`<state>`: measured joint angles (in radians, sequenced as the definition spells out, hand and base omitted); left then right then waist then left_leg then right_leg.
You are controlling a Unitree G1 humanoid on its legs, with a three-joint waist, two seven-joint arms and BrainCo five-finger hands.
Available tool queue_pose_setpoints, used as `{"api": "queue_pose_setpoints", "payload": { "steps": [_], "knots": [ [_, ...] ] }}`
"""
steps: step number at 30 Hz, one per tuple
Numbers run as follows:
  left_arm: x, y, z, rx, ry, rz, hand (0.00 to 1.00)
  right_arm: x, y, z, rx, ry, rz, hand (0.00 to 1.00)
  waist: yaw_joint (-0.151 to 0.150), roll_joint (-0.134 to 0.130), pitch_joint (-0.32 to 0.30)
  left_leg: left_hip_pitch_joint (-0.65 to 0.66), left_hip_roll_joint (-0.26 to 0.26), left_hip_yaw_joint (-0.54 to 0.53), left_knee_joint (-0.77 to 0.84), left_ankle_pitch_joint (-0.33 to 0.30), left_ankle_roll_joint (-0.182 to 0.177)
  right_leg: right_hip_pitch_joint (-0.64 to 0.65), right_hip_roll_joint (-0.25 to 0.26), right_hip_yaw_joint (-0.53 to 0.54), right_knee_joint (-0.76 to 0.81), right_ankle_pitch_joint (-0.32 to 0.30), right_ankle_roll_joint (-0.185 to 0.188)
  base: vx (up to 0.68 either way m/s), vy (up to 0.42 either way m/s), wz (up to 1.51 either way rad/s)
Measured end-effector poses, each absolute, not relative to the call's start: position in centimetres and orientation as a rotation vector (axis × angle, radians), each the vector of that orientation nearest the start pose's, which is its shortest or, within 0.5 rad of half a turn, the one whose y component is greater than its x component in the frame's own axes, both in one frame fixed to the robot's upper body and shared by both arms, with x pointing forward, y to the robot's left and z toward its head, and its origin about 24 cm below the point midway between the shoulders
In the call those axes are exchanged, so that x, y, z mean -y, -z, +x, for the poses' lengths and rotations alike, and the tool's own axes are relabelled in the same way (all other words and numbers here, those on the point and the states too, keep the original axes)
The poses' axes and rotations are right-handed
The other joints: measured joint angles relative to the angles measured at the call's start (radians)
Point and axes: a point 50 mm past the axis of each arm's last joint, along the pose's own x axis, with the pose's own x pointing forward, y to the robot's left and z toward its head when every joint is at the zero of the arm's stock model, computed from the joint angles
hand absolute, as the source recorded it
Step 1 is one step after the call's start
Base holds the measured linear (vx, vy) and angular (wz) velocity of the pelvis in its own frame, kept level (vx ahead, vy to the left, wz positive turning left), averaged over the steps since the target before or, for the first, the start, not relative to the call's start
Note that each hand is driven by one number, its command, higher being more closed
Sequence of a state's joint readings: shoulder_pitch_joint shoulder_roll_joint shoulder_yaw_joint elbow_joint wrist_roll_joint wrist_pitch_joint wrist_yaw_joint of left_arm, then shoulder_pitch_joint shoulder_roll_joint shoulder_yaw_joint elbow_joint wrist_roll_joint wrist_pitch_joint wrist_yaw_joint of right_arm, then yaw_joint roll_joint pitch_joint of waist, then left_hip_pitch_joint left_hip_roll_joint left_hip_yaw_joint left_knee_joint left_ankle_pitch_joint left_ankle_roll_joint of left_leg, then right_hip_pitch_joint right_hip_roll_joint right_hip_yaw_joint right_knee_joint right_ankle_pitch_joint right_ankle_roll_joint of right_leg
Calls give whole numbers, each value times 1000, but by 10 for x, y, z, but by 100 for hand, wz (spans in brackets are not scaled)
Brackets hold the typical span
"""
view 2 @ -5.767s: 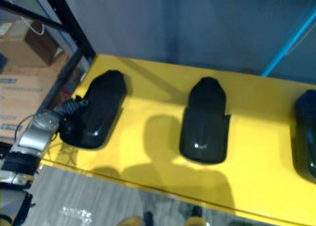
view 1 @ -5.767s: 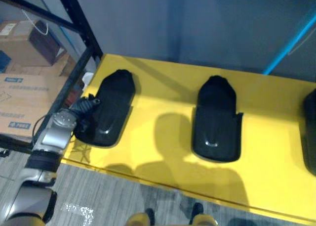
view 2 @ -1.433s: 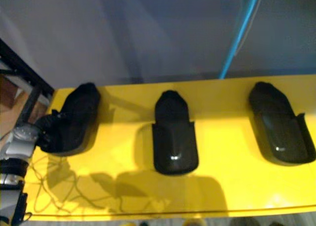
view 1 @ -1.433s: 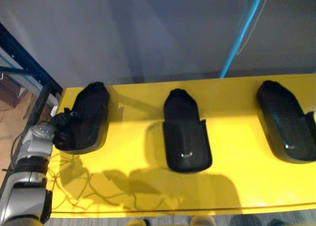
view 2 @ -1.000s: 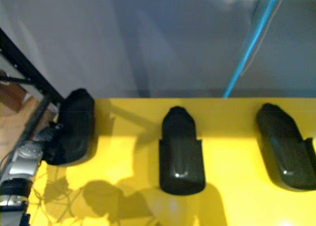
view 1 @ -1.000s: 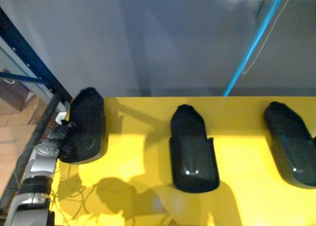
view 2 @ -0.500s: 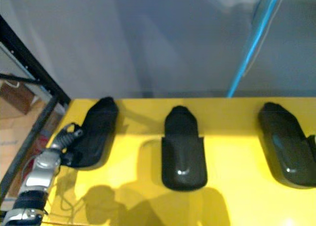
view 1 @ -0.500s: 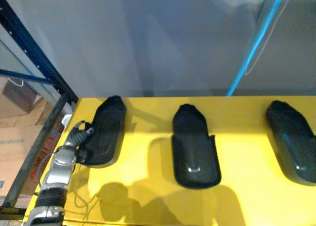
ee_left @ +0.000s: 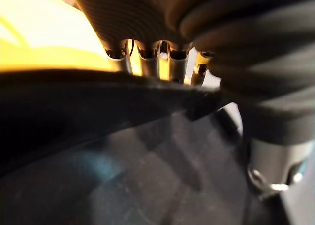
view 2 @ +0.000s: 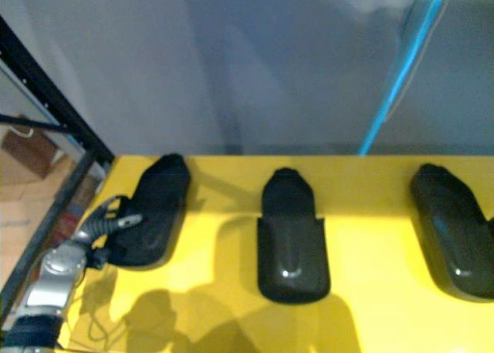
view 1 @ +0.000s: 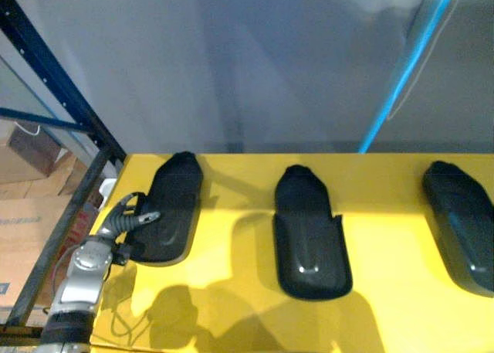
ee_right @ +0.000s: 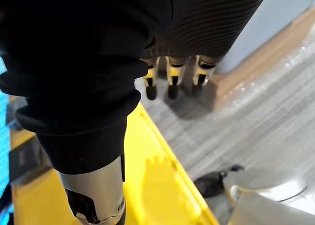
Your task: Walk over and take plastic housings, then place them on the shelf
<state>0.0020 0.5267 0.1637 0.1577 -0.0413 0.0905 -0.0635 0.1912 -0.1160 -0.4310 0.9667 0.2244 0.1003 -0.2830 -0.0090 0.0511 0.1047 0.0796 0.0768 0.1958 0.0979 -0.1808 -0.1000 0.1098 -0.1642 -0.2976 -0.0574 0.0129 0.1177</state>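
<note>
Leftmost housing (view 1: 174, 202) — left hand (view 1: 123, 228) open at its near edge.

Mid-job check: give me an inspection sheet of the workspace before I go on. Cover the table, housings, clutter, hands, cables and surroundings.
Surface: yellow table, glossy, against a grey wall.
Job's things: three black housings lie in a row, apart from each other: left housing, middle housing, right housing.
Clutter: nothing seen.
Hands: left hand is at the left housing's near edge and is open. Right hand hangs relaxed and empty off the table's edge, over the floor.
Cables: a blue line runs up the wall; it could be cord or tape.
Surroundings: a dark rack stands to the left, with cardboard boxes behind it.
</note>
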Motion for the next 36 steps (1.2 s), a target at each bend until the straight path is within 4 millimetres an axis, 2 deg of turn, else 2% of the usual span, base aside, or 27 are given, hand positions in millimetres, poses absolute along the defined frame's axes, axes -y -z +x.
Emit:
{"api": "queue_pose_setpoints", "payload": {
  "steps": [3, 5, 7, 9, 11, 13, 17, 21, 23, 25, 27, 29, 31, 32, 34, 36],
  "knots": [
    [-303, -66, 235, -89, -230, 462, 0, 263, 154, 32, -1187, 896, 156, 0, 9, 0, 0, -6, -3, -14, 1, 0, 0, 1, -3, -6, 0, -1, -1, 23, 9, 11],
    [-301, -94, 231, 98, -285, 464, 0, 264, 154, 23, -1200, 922, 170, 0, 21, 0, 0, -9, -7, -30, 4, 0, 0, 11, -7, -26, 0, -2, -3, 19, 8, 20],
    [-298, -111, 227, 216, -311, 453, 0, 264, 154, 20, -1204, 926, 169, 0, 22, 0, 0, -10, -11, -45, 10, 0, 1, 21, -10, -32, 1, -3, -5, 5, 13, 19],
    [-295, -137, 214, 394, -369, 447, 0, 262, 156, 16, -1226, 930, 173, 0, 29, 2, -2, -11, -9, -52, 16, 1, 1, 26, -9, -33, 13, -4, -5, -22, 15, 14],
    [-293, -151, 204, 507, -427, 429, 0, 261, 157, 15, -1236, 932, 177, 0, 40, 7, -5, -12, -9, -56, 15, 1, 1, 25, -9, -34, 16, -5, -6, -33, 2, 4],
    [-292, -163, 194, 624, -505, 395, 0, 260, 158, 11, -1243, 954, 193, 0, 57, 13, -9, -16, -11, -70, 13, 1, 1, 25, -9, -37, 18, -10, -9, -44, -6, 11],
    [-299, -185, 169, 803, -696, 389, 0, 256, 160, 7, -1263, 964, 206, 0, 66, 12, -25, -36, -13, -102, 11, 12, 8, 14, -8, -57, 29, -19, -12, -44, -21, 21],
    [-316, -187, 148, 871, -974, 361, 0, 253, 162, 1, -1289, 994, 224, 0, 83, 9, -44, -45, -13, -106, 7, 19, 8, 12, -8, -60, 29, -19, -12, -27, -8, 5],
    [-335, -182, 130, 894, -1205, 325, 0, 251, 163, 0, -1299, 993, 230, 0, 87, 0, -56, -44, -15, -113, -10, 33, 9, 9, -8, -62, 29, -19, -12, -25, -11, 7],
    [-341, -177, 123, 896, -1303, 299, 0, 249, 163, -1, -1309, 992, 233, 0, 88, -5, -60, -43, -16, -117, -20, 40, 8, 9, -8, -65, 29, -19, -12, -16, -8, 10],
    [-352, -162, 112, 858, -1476, 282, 0, 245, 165, -5, -1340, 986, 243, 0, 88, -14, -65, -46, -17, -133, -23, 47, 7, 14, -8, -83, 29, -19, -12, -17, -15, 18],
    [-369, -133, 96, 745, -1714, 267, 0, 242, 166, -6, -1364, 978, 253, 0, 97, -21, -69, -39, -18, -135, -38, 58, 9, 15, -8, -86, 28, -19, -12, -10, -5, 5],
    [-383, -109, 82, 632, -1877, 273, 0, 240, 167, -7, -1379, 972, 255, 0, 104, -25, -71, -26, -19, -134, -58, 68, 9, 18, -9, -87, 28, -18, -12, 0, 0, 0],
    [-386, -102, 78, 600, -1925, 276, 0, 240, 167, -7, -1385, 969, 257, 0, 104, -28, -73, -25, -20, -135, -60, 70, 10, 18, -9, -88, 27, -18, -12, 0, 0, 0],
    [-395, -77, 62, 464, -2035, 277, 0, 238, 167, -8, -1405, 964, 266, 0, 105, -34, -76, -22, -22, -137, -69, 75, 11, 21, -11, -91, 22, -18, -11, -2, 5, 4],
    [-396, -51, 49, 332, -2079, 235, 0, 235, 168, -10, -1430, 959, 276, 0, 103, -40, -74, -5, -26, -138, -82, 80, 13, 34, -12, -96, 13, -17, -9, 0, 0, 0]
  ]
}}
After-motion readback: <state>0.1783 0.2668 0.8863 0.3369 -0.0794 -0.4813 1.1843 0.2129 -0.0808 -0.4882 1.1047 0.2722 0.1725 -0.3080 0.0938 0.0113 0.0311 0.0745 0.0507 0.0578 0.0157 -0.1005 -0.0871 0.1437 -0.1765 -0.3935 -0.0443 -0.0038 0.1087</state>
